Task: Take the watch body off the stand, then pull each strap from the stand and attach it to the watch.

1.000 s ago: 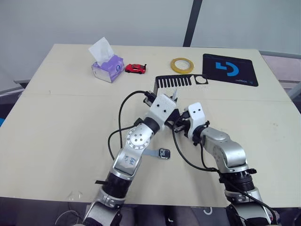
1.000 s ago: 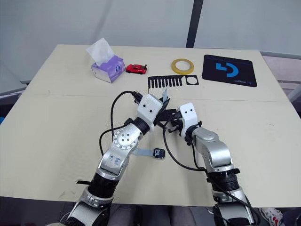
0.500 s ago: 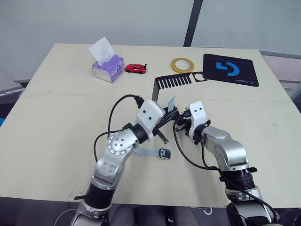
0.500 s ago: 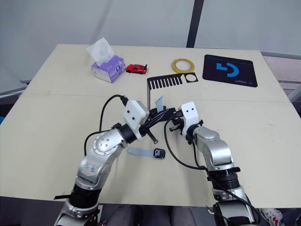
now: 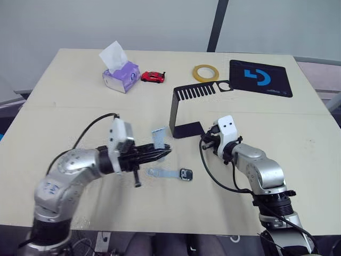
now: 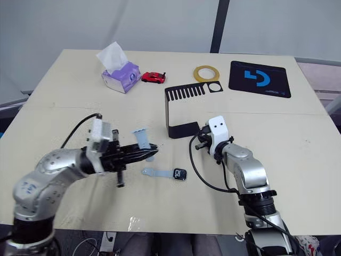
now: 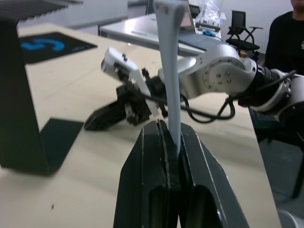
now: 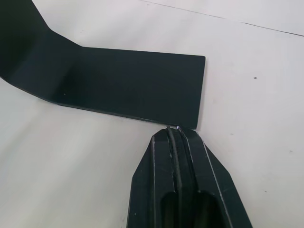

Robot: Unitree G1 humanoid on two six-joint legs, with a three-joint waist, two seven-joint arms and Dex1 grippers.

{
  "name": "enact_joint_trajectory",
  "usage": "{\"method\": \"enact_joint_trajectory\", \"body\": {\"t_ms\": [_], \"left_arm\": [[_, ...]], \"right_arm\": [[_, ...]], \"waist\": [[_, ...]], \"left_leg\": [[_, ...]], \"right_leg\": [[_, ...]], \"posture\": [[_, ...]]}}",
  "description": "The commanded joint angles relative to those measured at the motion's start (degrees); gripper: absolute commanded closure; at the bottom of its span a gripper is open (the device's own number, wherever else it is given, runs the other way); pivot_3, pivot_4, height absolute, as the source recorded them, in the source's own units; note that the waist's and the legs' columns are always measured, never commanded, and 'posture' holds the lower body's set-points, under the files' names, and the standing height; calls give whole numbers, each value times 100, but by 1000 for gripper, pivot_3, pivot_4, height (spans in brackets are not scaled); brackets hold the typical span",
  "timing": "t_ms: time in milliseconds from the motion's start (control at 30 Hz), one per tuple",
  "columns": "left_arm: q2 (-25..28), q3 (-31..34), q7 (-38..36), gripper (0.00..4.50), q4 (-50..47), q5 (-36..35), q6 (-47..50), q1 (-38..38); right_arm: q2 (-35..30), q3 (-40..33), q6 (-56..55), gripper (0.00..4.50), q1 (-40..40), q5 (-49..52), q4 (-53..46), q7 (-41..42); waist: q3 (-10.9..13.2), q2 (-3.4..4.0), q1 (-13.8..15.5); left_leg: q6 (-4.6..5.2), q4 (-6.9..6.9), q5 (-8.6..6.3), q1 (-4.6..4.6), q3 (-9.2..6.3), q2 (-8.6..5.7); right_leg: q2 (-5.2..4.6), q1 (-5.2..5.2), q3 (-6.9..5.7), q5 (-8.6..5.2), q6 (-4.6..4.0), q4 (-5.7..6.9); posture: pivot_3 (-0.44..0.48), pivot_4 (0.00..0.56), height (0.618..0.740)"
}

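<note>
While the left tool (image 5: 166,152) is gripping the second strap (image 5: 158,138) upright well above the worktop (image 5: 64,122), the watch body (image 5: 186,174) is lying nearby with one strap on; the closed right tool (image 8: 176,137) is just at the edge of the stand's base. Lowering the strap's end squarely into the free lug looks wise.
</note>
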Motion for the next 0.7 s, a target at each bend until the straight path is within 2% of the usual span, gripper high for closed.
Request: {"method": "enact_joint_trajectory", "body": {"t_ms": [33,267,367,500,533,567,700], "left_arm": [[266,105,-347,4415,45,-184,-110,83],[699,77,-629,4415,10,-279,-91,209],[923,92,-805,4415,160,-140,-244,331],[1232,179,-1123,4415,563,208,-756,532],[1288,212,-1165,4500,671,262,-846,561],[1356,283,-1219,4500,830,343,-975,593],[1667,503,-1522,4500,1327,611,-1440,724]], "right_arm": [[-173,-247,119,4500,77,169,-587,79],[-1064,-671,638,4500,761,877,-2396,755],[-1665,-1062,564,4500,1391,1086,-3070,1115],[-2356,-1991,320,4500,2517,1604,-3799,1927],[-2450,-2233,285,3825,2758,1737,-3889,2089],[-2521,-2564,256,3577,3059,1904,-3999,2295],[-2658,-3681,129,1660,4031,2429,-4300,2892]], "waist": [[0,0,-5],[2,3,-3],[2,3,1],[3,3,41],[3,4,37],[3,3,29],[3,3,15]], "left_leg": [[0,-6,0,1,0,-1],[0,-33,0,-1,-5,1],[0,-37,0,-1,-5,1],[1,-40,-1,0,-7,1],[1,-40,-1,-1,-5,0],[2,-39,-1,4,-4,0],[5,-41,-2,8,-4,4]], "right_leg": [[-1,0,0,0,0,-3],[-3,-4,-2,0,0,-23],[-4,-1,-3,0,0,-35],[-4,5,-5,0,0,-56],[-4,5,-4,0,0,-59],[-3,8,-2,0,0,-61],[2,9,-2,-1,-1,-57]], "posture": [[0,150,738],[0,150,738],[0,150,738],[0,150,738],[0,150,738],[0,150,738],[0,150,738]]}}
